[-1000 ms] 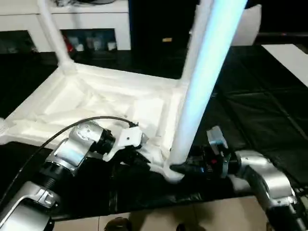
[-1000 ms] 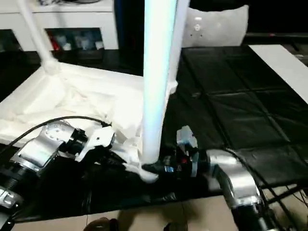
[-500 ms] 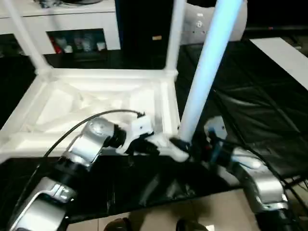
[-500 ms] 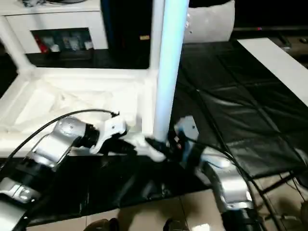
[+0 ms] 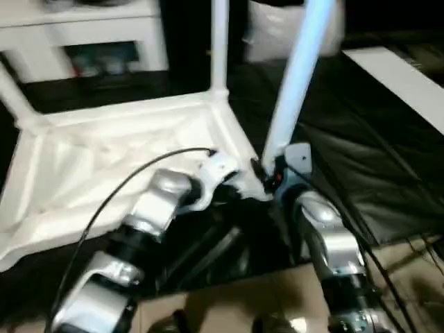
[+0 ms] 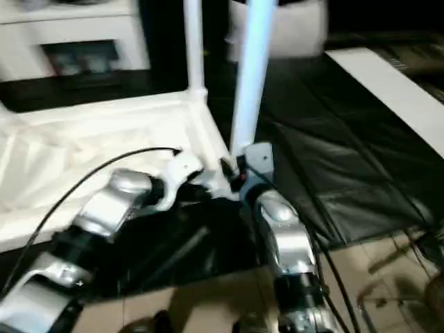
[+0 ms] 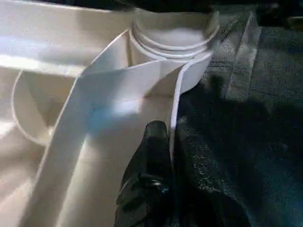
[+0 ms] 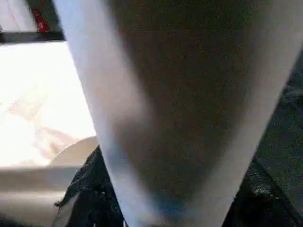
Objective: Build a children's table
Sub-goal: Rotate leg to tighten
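Left eye view shows the children's table lying upside down on a black sheet, its ribbed underside facing up, with white tube legs rising from its corner sockets. At the near right corner of the table top, the left gripper pinches the thin white rim beside the socket; in the left wrist view its black fingers are closed on that rim just below the round socket. The right gripper is wrapped around the base of the near leg, which stands in that corner socket and leans slightly right. A white cabinet stands beyond the table's far edge.
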Tool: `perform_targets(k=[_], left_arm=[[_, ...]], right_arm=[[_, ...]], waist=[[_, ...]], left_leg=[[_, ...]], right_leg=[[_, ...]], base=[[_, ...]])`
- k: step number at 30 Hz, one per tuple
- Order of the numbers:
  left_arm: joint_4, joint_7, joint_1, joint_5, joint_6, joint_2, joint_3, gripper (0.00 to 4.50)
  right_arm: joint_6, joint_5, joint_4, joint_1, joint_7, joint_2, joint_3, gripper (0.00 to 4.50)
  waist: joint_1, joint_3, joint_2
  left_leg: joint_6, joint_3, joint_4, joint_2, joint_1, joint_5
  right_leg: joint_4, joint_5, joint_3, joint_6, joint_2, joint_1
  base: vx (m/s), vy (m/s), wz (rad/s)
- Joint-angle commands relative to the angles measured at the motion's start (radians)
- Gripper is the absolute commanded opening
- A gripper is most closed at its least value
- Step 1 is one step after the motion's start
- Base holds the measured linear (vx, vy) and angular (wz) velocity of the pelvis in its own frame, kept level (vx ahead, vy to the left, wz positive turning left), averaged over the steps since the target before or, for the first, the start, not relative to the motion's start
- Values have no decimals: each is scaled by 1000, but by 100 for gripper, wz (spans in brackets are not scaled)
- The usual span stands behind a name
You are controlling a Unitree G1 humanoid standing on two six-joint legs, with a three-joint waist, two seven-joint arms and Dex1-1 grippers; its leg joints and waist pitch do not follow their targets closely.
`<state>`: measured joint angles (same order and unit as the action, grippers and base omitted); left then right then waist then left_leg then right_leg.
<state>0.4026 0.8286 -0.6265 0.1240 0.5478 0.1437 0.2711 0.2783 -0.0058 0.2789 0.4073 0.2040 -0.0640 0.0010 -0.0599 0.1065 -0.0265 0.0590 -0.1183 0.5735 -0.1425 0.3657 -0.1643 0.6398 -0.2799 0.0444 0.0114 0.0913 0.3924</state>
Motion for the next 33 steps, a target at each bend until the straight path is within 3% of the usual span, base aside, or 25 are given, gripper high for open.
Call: perform_targets(k=[1,2,3,4,5,7,8,10,11,13,16,18,20,22,25,27,29,30,32,33], left_arm=[[5,-131,-14,15,-5,-64,16,0],[1,-128,-11,17,-6,-62,20,0],[-1,-114,-9,20,-23,-54,24,0],[-1,-111,-8,20,-25,-51,25,0],[-2,-79,-4,20,-54,-26,30,0],[-3,-41,4,18,-75,8,33,0],[-3,-16,8,15,-98,27,35,0],[-7,17,18,10,-111,60,36,0],[-10,34,24,8,-125,74,39,0],[-25,98,48,-12,-162,118,42,0],[-35,157,64,-27,-193,153,52,0],[-53,233,83,-47,-222,188,70,0],[-60,264,91,-55,-233,205,78,0],[-69,346,106,-66,-317,250,103,0],[-72,373,109,-79,-339,260,103,0],[-74,405,107,-103,-357,266,96,0],[-72,412,102,-109,-368,269,92,0],[-69,414,99,-110,-372,270,90,0],[-60,408,93,-107,-390,272,86,0],[-50,407,90,-114,-401,273,82,0]], right_arm=[[29,28,69,8,37,-129,135,198],[26,27,75,13,32,-133,128,198],[17,30,81,18,36,-131,118,198],[14,32,81,18,40,-130,116,198],[-6,48,74,13,76,-112,103,232],[-33,66,57,0,122,-76,90,253],[-42,78,43,-10,155,-55,86,269],[-63,92,14,-33,209,-10,78,287],[-71,102,-4,-46,237,9,76,300],[-79,132,-81,-104,345,93,70,300],[-88,159,-140,-149,447,175,69,336],[-76,206,-186,-191,548,255,42,356],[-72,230,-203,-209,596,292,28,371],[-60,303,-218,-235,718,397,-41,391],[-51,336,-218,-239,765,444,-64,414],[-24,374,-209,-233,836,508,-93,431],[-13,389,-204,-230,874,542,-98,446],[-8,395,-201,-229,889,557,-95,446],[-14,385,-194,-229,916,582,-76,446],[-19,378,-189,-229,929,595,-59,446]], waist=[[11,-25,16],[24,-40,9],[32,-58,0],[34,-59,-3],[36,-60,6],[31,-63,10],[31,-65,15],[26,-71,15],[23,-75,11],[22,-81,14],[16,-89,18],[11,-97,16],[7,-97,15],[-1,-99,16],[-8,-97,15],[-5,-95,22],[-10,-96,21],[-10,-96,27],[-12,-97,24],[-12,-98,32]], left_leg=[[45,20,-102,-63,21,-236],[70,24,-104,-71,-12,-487],[58,18,-101,-69,-16,-492],[49,17,-107,-71,-9,-470],[30,14,-112,-69,4,-427],[12,4,-106,-68,-5,-444],[0,0,-103,-66,0,-432],[-16,-5,-102,-71,5,-378],[-22,-11,-99,-73,3,-346],[-34,-19,-93,-72,5,-306],[-74,-31,-78,-69,11,-221],[-92,-33,-69,-71,15,-147],[-106,-35,-65,-74,14,-124],[-113,-38,-60,-73,7,-134],[-111,-40,-61,-77,1,-155],[-95,-40,-63,-74,2,-203],[-89,-41,-62,-76,-2,-206],[-86,-42,-61,-77,-2,-210],[-80,-42,-60,-77,-1,-217],[-78,-42,-60,-76,0,-216]], right_leg=[[-122,-434,-31,-130,38,-26],[-116,-416,-40,-138,40,-13],[-119,-284,-47,-176,48,-19],[-120,-232,-45,-184,48,-29],[-123,-190,-39,-181,49,-42],[-138,-281,-42,-169,54,-31],[-144,-321,-44,-158,60,-35],[-141,-303,-44,-155,60,-36],[-138,-253,-45,-166,58,-34],[-132,-202,-44,-191,56,-38],[-125,-134,-43,-215,55,-44],[-112,-43,-41,-231,52,-50],[-107,13,-39,-250,49,-50],[-106,13,-39,-269,47,-51],[-108,-19,-39,-278,46,-46],[-115,-114,-34,-263,46,-48],[-119,-164,-35,-247,48,-46],[-121,-185,-35,-239,48,-44],[-123,-220,-34,-226,50,-43],[-124,-232,-33,-216,50,-43]], base=[[55,42,-40],[0,0,0],[0,0,0],[0,0,0],[0,0,0],[0,0,0],[0,0,0],[0,0,0],[0,0,0],[0,0,0],[0,0,0],[0,0,0],[0,0,0],[0,0,0],[0,0,0],[0,0,0],[0,0,0],[0,0,0],[0,0,0],[0,0,0]])
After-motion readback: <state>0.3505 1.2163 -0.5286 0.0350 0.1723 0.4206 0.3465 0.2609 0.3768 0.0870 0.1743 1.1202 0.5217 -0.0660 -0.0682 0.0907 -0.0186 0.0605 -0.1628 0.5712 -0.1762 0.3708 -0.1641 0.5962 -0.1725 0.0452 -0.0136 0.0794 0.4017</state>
